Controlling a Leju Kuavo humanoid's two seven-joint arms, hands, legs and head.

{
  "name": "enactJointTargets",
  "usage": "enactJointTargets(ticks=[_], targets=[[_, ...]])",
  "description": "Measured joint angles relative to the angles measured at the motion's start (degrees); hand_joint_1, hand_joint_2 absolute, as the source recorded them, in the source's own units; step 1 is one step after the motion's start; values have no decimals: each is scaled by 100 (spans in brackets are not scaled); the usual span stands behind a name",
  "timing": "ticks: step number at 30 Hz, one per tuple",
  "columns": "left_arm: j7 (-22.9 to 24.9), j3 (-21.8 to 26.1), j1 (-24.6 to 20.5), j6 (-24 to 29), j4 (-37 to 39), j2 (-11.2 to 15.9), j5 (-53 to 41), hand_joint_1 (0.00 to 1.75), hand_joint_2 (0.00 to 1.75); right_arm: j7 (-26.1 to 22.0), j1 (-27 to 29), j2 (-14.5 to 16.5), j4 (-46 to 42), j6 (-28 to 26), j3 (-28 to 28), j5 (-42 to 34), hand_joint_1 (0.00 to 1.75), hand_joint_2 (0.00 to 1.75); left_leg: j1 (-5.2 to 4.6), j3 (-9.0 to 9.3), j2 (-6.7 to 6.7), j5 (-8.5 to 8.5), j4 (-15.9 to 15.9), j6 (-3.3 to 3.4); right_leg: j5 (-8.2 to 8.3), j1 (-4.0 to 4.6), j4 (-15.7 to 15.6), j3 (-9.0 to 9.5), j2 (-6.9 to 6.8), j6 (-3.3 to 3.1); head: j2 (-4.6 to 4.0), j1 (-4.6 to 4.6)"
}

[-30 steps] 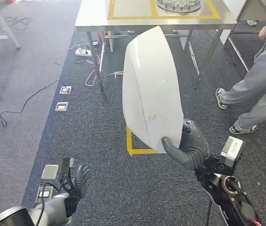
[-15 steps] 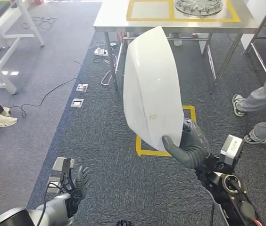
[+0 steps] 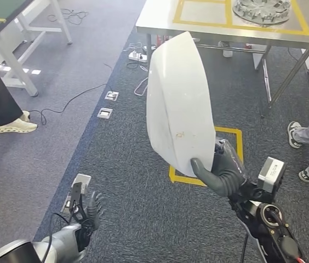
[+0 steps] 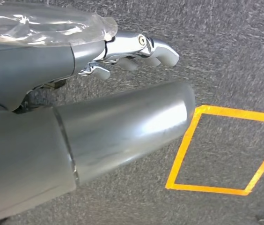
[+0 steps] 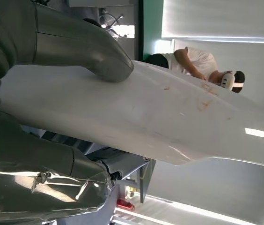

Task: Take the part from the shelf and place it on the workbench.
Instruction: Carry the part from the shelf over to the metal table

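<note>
The right hand [image 3: 223, 171] was clamped on just the part's [image 3: 179, 98] bottom edge, left hand [image 3: 90, 211] loose and empty, so it could've easily tipped out before the tabletop [image 3: 161, 19].

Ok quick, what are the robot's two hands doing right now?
Left hand: holds nothing, fingers apart, open.
Right hand: holding the big curved white plastic panel at its lower edge.

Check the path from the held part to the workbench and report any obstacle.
Nothing visible blocks it. The right hand holds the part upright; open carpet with a yellow tape square lies before the workbench. A person's feet stand off to the right.
</note>
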Motion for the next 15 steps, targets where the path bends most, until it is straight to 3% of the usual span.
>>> enactJointTargets(ticks=[1, 2, 3, 5, 7, 12, 15], targets=[[0, 0, 6, 1, 0, -3, -1, 0, 0, 10, 23, -9, 1, -23, -2, 0, 175, 175, -2, 1, -24, -2, 2, 2, -67, -2, 283, -144, 9, 9, 0, 2], [0, 0, 13, 2, 0, -6, 1, 0, 0, 20, 42, -16, 1, -52, -4, 0, 175, 175, -3, 4, -49, -5, 4, 2, -24, -6, 357, -196, 11, 11, 0, 7], [0, 0, 16, 2, 0, -10, 3, 0, 0, 26, 52, -20, 1, -78, -7, -1, 175, 175, -1, 11, -73, -9, 8, -3, 133, -12, 171, -127, 11, 7, 0, 11], [-3, 0, 14, -6, 0, -22, 13, 0, 0, 37, 52, -21, 1, -124, -14, -2, 175, 175, 3, 32, -116, -29, 22, -30, 589, -22, -702, 260, 25, -10, 0, 24], [-16, 0, 5, -20, 0, -28, 21, 0, 0, 46, 48, -21, 1, -150, -26, -2, 175, 175, -18, 17, -148, -50, 64, -66, 799, -19, -1369, 583, 48, -38, 0, 31], [-47, 0, 21, -46, 0, -15, 22, 0, 0, 63, 54, -20, -1, -170, -42, -4, 175, 175, -56, -16, -162, -55, 87, -47, 815, -25, -1494, 650, 70, -47, 0, 10], [-64, -1, -1, -55, -2, 16, 20, 0, 0, 64, 66, -19, -10, -170, -47, -4, 175, 175, -81, 227, -141, 10, -273, 106, 917, -38, -1476, 683, 54, 24, 0, -21]])
